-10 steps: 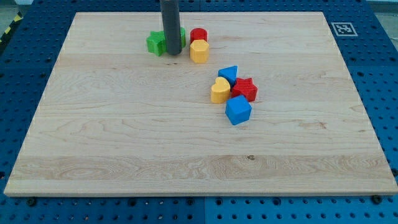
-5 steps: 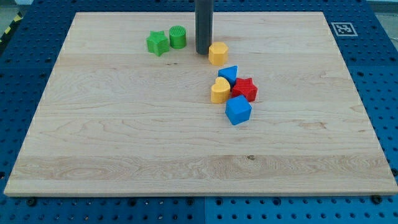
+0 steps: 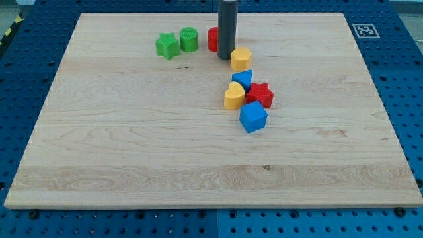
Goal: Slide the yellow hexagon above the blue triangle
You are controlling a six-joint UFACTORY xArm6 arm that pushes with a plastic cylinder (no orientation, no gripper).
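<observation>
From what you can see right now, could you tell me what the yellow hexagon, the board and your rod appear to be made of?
The yellow hexagon looks like moulded plastic: uniform colour, soft sheen, rounded edges. The board appears to be light wood with a smooth matt finish, showing grain lines and a small knot. The rod ending in my tip, just left of the hexagon, is dark grey and matt, plastic or coated metal; I cannot tell which.

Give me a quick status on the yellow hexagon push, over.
My tip touching the yellow hexagon's left side. Hexagon sits just above the blue triangle, nearly touching. Red block behind the rod, nothing blocking.
</observation>
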